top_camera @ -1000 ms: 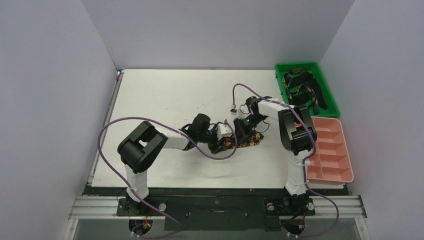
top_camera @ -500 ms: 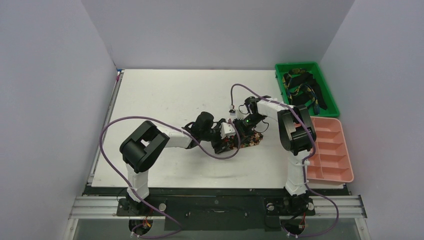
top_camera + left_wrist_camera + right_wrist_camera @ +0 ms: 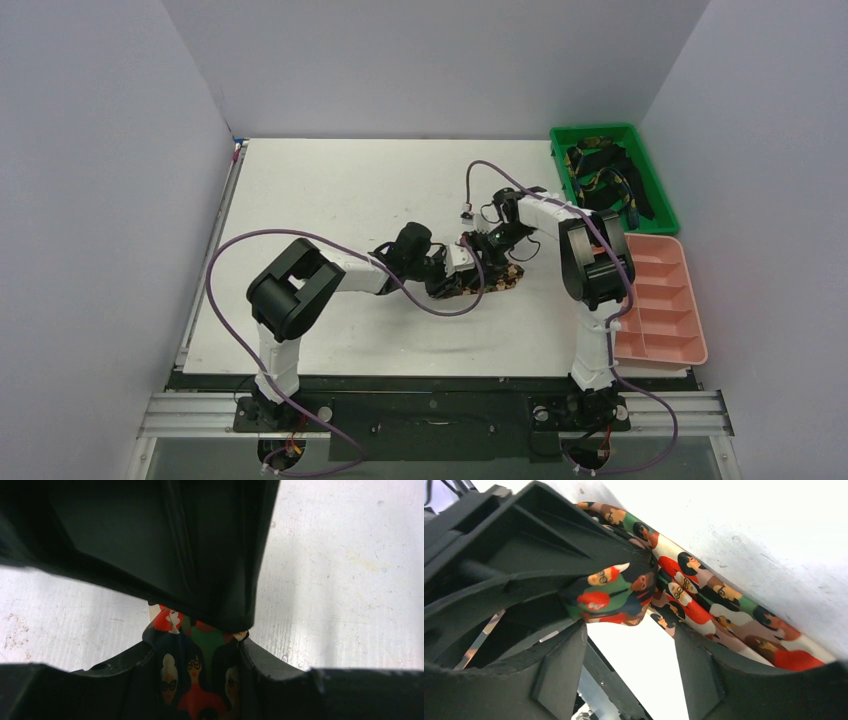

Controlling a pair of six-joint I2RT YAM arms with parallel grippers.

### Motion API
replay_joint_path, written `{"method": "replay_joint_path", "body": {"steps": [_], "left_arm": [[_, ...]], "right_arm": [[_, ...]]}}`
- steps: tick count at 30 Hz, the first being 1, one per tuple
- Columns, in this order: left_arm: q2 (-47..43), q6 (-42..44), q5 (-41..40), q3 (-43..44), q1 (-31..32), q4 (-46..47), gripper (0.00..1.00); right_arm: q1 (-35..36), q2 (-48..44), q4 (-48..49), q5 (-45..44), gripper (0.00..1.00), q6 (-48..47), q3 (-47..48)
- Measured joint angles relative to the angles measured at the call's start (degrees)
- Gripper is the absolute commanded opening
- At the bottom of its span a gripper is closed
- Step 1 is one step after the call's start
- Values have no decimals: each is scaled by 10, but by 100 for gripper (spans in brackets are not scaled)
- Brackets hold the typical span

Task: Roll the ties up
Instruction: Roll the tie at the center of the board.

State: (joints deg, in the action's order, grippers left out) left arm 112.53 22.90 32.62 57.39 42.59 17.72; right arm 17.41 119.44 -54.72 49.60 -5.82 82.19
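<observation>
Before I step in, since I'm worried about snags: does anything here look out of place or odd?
Nothing is spilled or damaged. The printed tie is a loose fold pinched in the left gripper, not a neat roll. The left arm's purple cable droops right beside it, where it could snag.

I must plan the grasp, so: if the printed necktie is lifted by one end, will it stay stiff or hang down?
Probably floppy: the printed necktie lies bunched and folded over itself, so it would likely droop. It looks thin and light. Its folds may well spring open, since nothing visible binds them.
</observation>
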Motion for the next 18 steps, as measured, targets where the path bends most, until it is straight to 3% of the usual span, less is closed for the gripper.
{"method": "replay_joint_path", "body": {"steps": [7, 9, 18], "left_arm": [[0, 1, 9, -3, -3, 1, 29], [0, 1, 9, -3, -3, 1, 29], [0, 1, 13, -3, -6, -1, 40]], "right_arm": [[-2, -29, 37, 53, 65, 45, 0], [5, -29, 52, 59, 59, 59, 0], [15, -24, 80, 36, 1, 62, -12]]}}
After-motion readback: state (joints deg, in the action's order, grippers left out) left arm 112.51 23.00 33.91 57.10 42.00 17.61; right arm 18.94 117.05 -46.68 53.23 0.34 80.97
